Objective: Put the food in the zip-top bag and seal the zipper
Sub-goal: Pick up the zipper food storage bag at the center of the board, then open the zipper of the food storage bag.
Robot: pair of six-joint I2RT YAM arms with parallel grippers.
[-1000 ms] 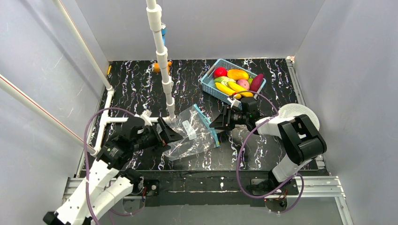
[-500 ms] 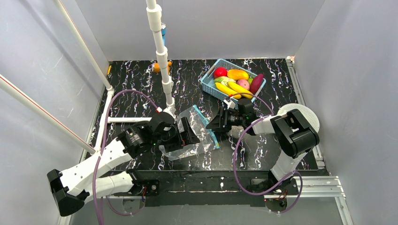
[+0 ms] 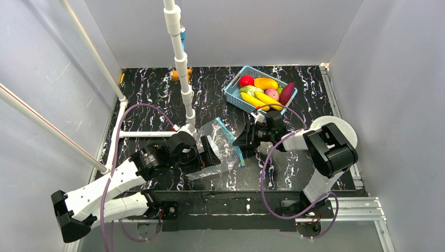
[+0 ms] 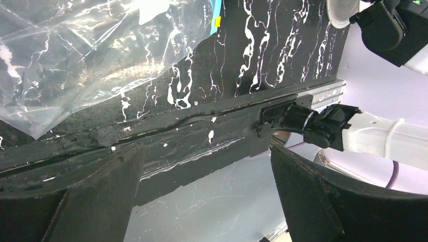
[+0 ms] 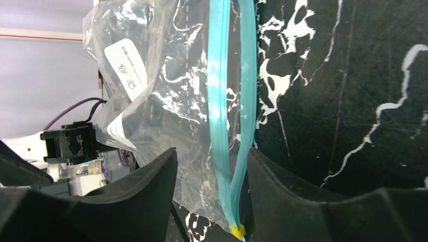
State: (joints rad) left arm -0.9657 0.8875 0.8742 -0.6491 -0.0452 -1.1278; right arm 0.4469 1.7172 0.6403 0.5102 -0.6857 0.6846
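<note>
Black marbled tabletop (image 3: pixel 152 100) inside grey walls, with a white PVC pipe frame (image 3: pixel 181 63) on the left. Light-blue lattice basket (image 3: pixel 234 100) sits at the back, just right of the middle, and holds all the food (image 3: pixel 265 83): glossy rounded toy pieces, probably hard and slippery, so take them across the middle. Zip-top bag (image 3: pixel 226 149) lies empty on the table between the two grippers, in front of the basket. It's thin crinkly clear film; I'd expect it to be near weightless and floppy, and to slide if pushed. Best hold is the zipper (image 5: pixel 218 101), a teal strip that looks like the stiffest part, mouth slightly parted. White label (image 5: pixel 126 65) is on the film, with a yellow tab (image 5: pixel 236 231) at the zipper end. Left gripper (image 4: pixel 204 151): fingers wide apart, nothing between them, over the bag's near edge. Right gripper (image 5: pixel 211 154): fingers apart, straddling the zipper rim, not clamped.
</note>
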